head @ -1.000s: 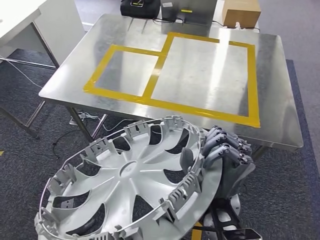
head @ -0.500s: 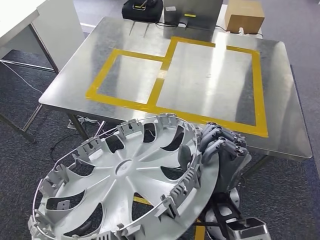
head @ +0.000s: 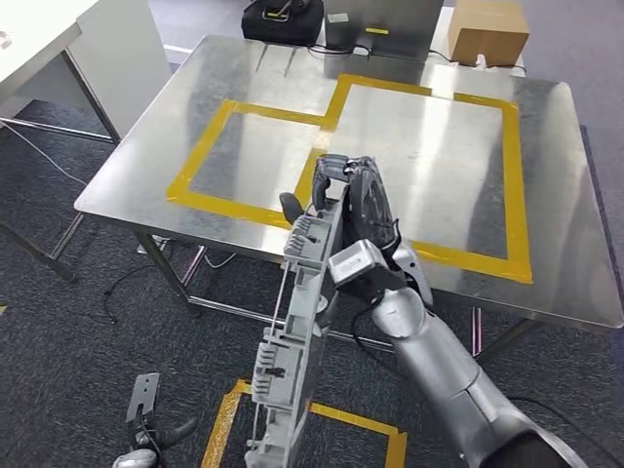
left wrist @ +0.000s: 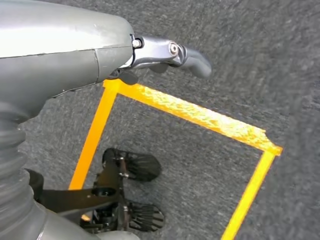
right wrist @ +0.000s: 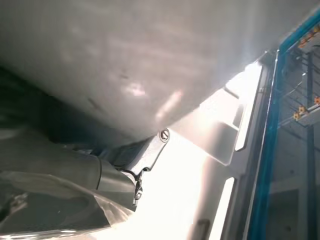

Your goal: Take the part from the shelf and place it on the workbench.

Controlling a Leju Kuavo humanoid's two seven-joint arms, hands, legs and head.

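Note:
The part is a silver-grey wheel cover (head: pixel 298 331). It stands on edge in the head view, in front of the steel workbench (head: pixel 442 166), with its upper rim reaching above the bench's front edge. My right hand (head: pixel 361 210) grips that upper rim, fingers wrapped over it, just above the yellow tape on the bench. In the right wrist view the cover's smooth face (right wrist: pixel 151 60) lies close against my right hand (right wrist: pixel 75 170). My left hand (head: pixel 147 429) hangs low near the floor, holding nothing. Its fingers (left wrist: pixel 181 52) are stretched out over the carpet.
Two yellow-taped rectangles (head: pixel 508 175) mark the benchtop. A cardboard box (head: pixel 489 29) and a black bag (head: pixel 283 19) sit at its far edge. A white table (head: pixel 44 39) stands to the left. Yellow tape (head: pixel 316 414) marks the grey carpet below me.
The wheel cover has swung from lying nearly flat to standing on edge. My right arm has risen with it toward the bench. The left hand now hangs low at the left.

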